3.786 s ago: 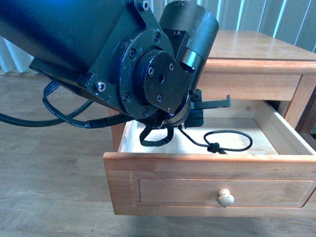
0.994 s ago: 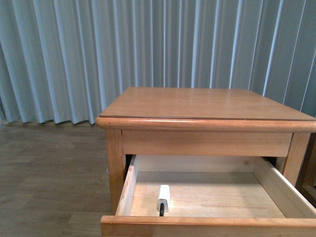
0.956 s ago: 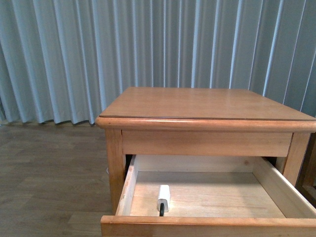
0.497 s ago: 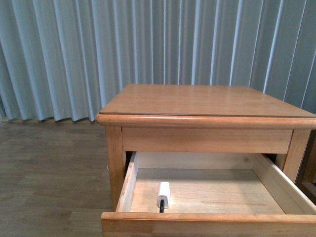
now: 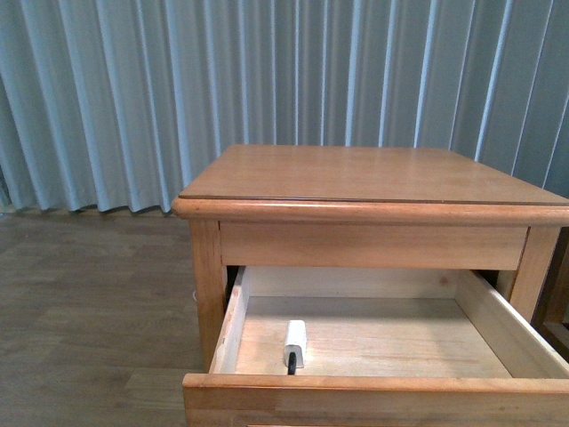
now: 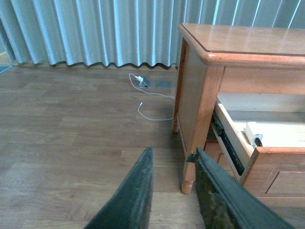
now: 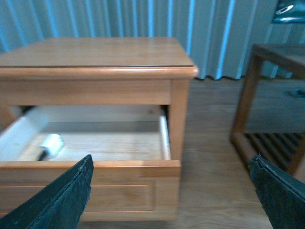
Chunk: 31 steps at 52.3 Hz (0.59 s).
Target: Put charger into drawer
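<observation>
The light-wood drawer [image 5: 373,382] stands pulled out of the nightstand. On its pale floor, near the front left, lies the white charger [image 5: 294,342] with a bit of black cable at its near end. The charger [image 6: 252,132] also shows in the left wrist view, and the charger [image 7: 50,144] in the right wrist view inside the drawer [image 7: 95,164]. My left gripper [image 6: 172,157] is open above the wood floor, beside the nightstand's front leg, holding nothing. My right gripper [image 7: 172,164] is open wide, in front of the drawer's right corner, also empty. Neither gripper shows in the front view.
The nightstand's top [image 5: 364,173] is bare wood. Pale blue curtains [image 5: 178,80] hang behind it. A white cable and wall plug [image 6: 143,83] lie on the floor by the curtain. A second wooden stand [image 7: 271,95] is to the right of the nightstand.
The arm that filled the front view 3.8 s ago has withdrawn, leaving the charger in the drawer. Over the last second the view has tilted slightly, showing more of the drawer.
</observation>
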Each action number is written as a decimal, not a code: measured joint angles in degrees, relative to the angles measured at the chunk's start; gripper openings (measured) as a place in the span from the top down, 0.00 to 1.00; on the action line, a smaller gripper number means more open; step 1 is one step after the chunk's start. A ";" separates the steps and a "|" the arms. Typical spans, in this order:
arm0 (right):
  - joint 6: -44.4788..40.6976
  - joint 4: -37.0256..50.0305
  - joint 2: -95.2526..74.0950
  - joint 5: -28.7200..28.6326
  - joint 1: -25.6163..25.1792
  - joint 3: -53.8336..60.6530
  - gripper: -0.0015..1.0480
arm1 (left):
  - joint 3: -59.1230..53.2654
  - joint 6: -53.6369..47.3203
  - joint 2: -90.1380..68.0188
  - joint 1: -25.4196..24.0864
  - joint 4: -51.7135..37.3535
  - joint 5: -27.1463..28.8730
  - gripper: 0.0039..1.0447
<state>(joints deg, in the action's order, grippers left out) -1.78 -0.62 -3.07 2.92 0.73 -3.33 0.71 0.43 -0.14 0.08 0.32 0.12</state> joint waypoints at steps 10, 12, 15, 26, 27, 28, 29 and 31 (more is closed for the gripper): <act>-6.97 -2.86 -10.64 8.79 5.53 -2.38 0.08 | 0.00 0.00 0.02 0.00 0.00 -0.02 0.35; -6.54 -2.67 -14.21 8.81 6.49 -3.34 0.08 | 0.00 0.00 0.04 0.00 0.00 0.00 0.28; -5.64 -1.88 -19.19 8.72 7.78 -4.52 0.08 | 0.00 0.02 0.04 0.00 0.00 -0.02 0.20; -1.88 6.51 -43.45 6.80 13.44 -9.11 0.08 | 0.00 -0.07 0.04 0.00 0.00 -0.02 0.06; -1.27 7.34 -45.66 6.71 13.86 -9.68 0.08 | 0.00 -0.07 0.04 0.00 0.00 -0.02 0.05; -0.96 8.20 -47.76 6.71 14.23 -10.23 0.08 | 0.00 -0.07 0.04 0.00 0.00 -0.02 0.05; -0.44 9.14 -49.90 6.69 14.60 -10.80 0.08 | 0.00 -0.07 0.04 0.00 0.00 -0.02 0.05; 0.39 10.75 -53.94 6.45 15.15 -12.02 0.08 | 0.00 -0.07 0.04 0.00 0.00 -0.02 0.05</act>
<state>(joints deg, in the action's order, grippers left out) -1.39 10.13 -57.01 9.37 15.88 -15.35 0.71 0.36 -0.10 0.08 0.32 0.10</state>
